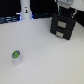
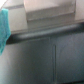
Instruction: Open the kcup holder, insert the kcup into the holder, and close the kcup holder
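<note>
The kcup (image 1: 16, 55), a small white pod with a green and blue top, lies on the white table (image 1: 45, 60) at the exterior view's lower left. The kcup holder (image 1: 63, 26), a black box with pale front handles, stands at the upper right with its drawers pushed in. My gripper (image 1: 66, 7) hangs just above the holder, far from the kcup. Its fingers are too blurred to show whether they are open. The wrist view is blurred. A dark surface (image 2: 47, 57), likely the holder, fills most of it, and a teal fingertip shows at the left edge.
A tall white bottle-shaped thing (image 1: 25, 11) with a dark mark stands at the back of the table, left of the holder. Dark clutter lines the back edge. A teal fingertip (image 2: 4, 25) shows at the edge of the wrist view.
</note>
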